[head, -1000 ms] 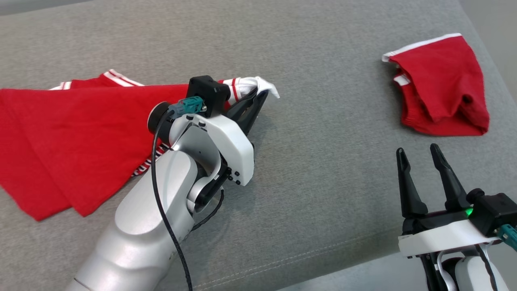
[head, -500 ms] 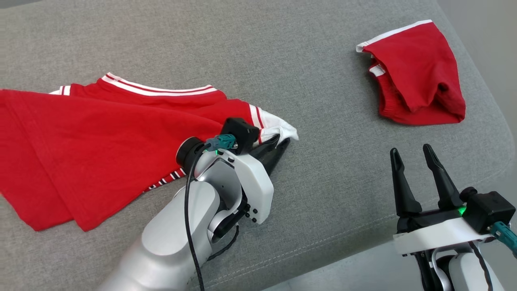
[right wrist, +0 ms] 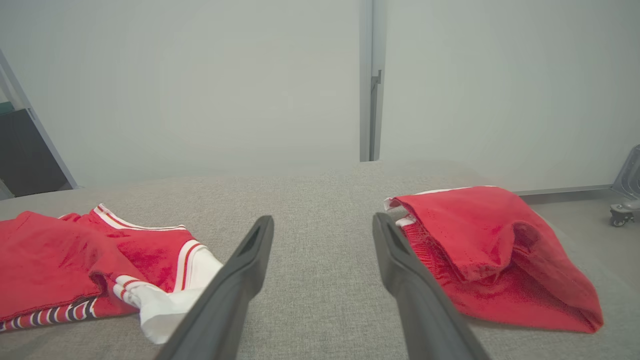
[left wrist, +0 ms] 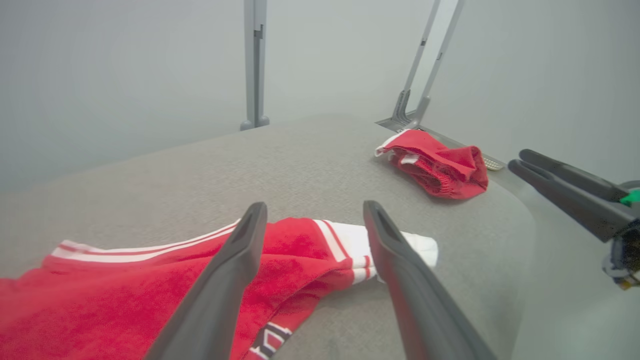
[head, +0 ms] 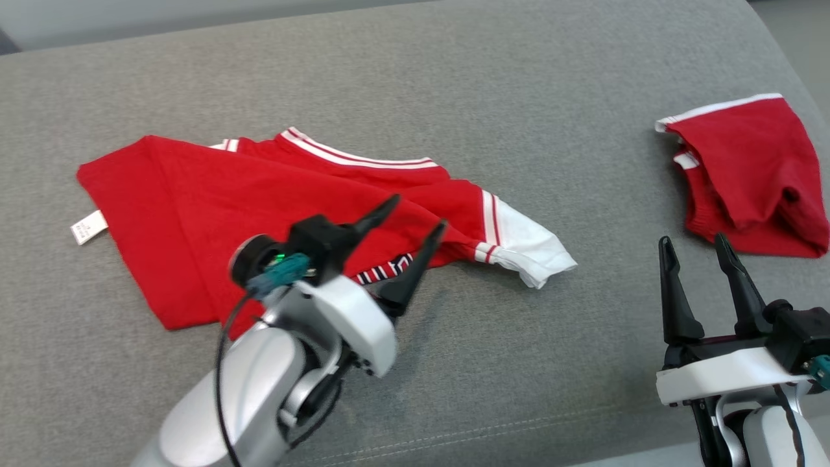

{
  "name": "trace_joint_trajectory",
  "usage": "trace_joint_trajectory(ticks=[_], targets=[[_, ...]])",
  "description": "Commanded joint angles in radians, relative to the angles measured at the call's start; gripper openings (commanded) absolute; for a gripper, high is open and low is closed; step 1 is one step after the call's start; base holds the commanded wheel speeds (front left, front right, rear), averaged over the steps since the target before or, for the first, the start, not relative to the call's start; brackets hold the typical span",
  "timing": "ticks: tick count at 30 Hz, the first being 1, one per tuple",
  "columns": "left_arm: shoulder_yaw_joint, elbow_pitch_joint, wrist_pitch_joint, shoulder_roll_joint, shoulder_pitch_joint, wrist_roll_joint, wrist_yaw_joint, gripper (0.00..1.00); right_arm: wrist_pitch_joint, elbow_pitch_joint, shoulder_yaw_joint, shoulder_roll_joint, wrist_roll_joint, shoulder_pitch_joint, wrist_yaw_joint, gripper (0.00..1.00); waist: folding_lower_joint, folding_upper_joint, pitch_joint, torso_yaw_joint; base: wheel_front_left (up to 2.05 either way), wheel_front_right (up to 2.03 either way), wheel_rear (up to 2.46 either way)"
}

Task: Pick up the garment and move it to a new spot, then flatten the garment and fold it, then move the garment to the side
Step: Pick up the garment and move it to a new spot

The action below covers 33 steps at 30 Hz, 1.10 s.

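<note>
The head view looks down on the garment [head: 259, 188], a red shirt with white-striped trim, lying loosely folded on the left half of the grey fabric-covered bench [head: 519, 78]. Its white sleeve [head: 525, 243] points toward the middle and a small white label [head: 89, 227] sticks out at the far left corner. A second, smaller red piece [head: 752, 175] lies crumpled well apart at the bench's right end. The left wrist view is lower and flatter. It takes in the garment [left wrist: 125, 300] beneath its own fingers, the smaller red piece [left wrist: 440, 167] beyond, two grey metal posts [left wrist: 255, 65] against a pale wall, and the right gripper [left wrist: 517, 160] coming in from the side. The right wrist view sets both cloths side by side, the garment [right wrist: 50, 265] on its left and the smaller red piece [right wrist: 490, 240] on its right. It adds a dark cabinet [right wrist: 25, 150] and a caster [right wrist: 620, 220] on the floor. The left gripper [head: 419, 211] [left wrist: 315, 205] is over the garment's near edge, by the striped print, with its jaws spread wide and nothing between them; whether a fingertip brushes the cloth cannot be told. The right gripper [head: 692, 239] [right wrist: 322, 219] sits low at the bench's near right edge, close to the smaller red piece, with its jaws wide apart over bare grey fabric and holding nothing.
</note>
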Motion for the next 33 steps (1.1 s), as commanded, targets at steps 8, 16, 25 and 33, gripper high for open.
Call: trace_joint_trajectory(ticks=[8, 16, 25, 33], targets=[[0.283, -0.158, -0.101, 0.214, 0.180, -0.017, 0.206, 1.00, 0.038, -0.040, -0.015, -0.010, -0.048, 0.023, -0.003, 1.00, 0.0000, -0.0001, -0.104, 0.149, 0.00, 0.00, 0.00], [0.466, -0.212, -0.195, 0.303, 0.397, -0.071, 0.319, 1.00, 0.056, -0.044, -0.029, -0.024, -0.067, 0.076, -0.003, 1.00, 0.0000, -0.0001, -0.165, 0.194, 0.00, 0.00, 0.00], [0.499, -0.238, -0.240, 0.310, 0.563, -0.087, 0.326, 1.00, 0.073, -0.038, -0.049, -0.021, -0.073, 0.168, -0.003, 1.00, 0.0000, -0.0001, -0.226, 0.208, 0.00, 0.00, 0.00], [0.527, -0.250, -0.261, 0.298, 0.658, -0.099, 0.326, 1.00, 0.086, -0.052, -0.061, -0.012, -0.059, 0.238, -0.003, 1.00, 0.0000, -0.0001, -0.270, 0.195, 0.00, 0.00, 0.00]])
